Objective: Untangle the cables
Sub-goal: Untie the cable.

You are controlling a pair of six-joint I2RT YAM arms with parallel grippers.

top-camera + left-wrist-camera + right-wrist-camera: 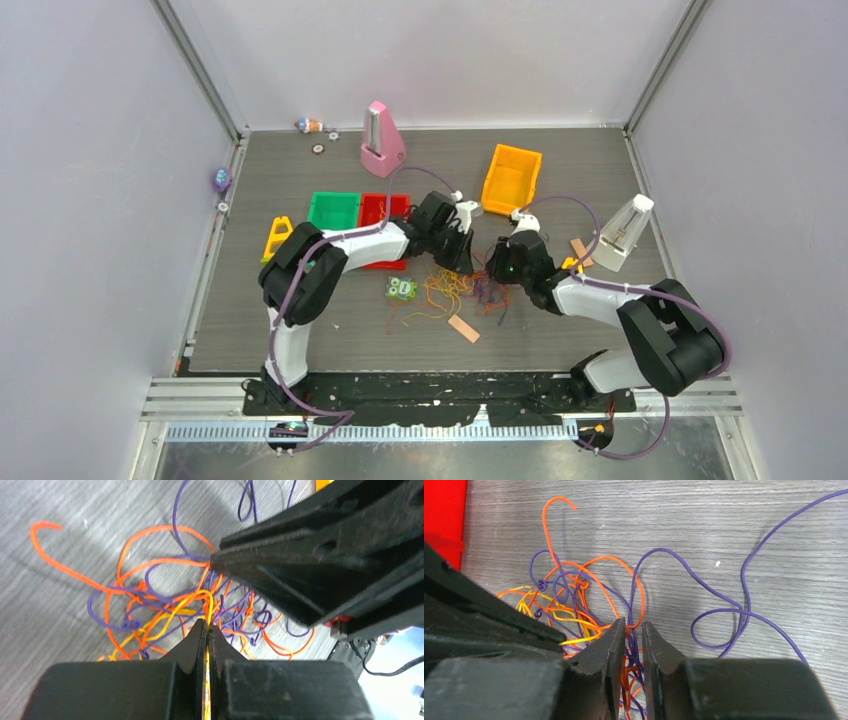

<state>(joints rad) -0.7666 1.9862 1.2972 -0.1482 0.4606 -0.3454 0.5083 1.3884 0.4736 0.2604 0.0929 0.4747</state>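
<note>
Separating step: your left fingers (206, 630) pinch a yellow strand of the cables (462, 290); right fingers (634, 629) straddle more, grip unclear. Next, draw apart slowly.

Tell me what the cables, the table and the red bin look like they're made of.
The cables look like thin plastic-coated wire: smooth, slightly shiny, holding springy loops. The table seems to be matte grey laminate with printed-looking wood grain. The red bin is probably moulded plastic: uniform colour, faint sheen.
</note>
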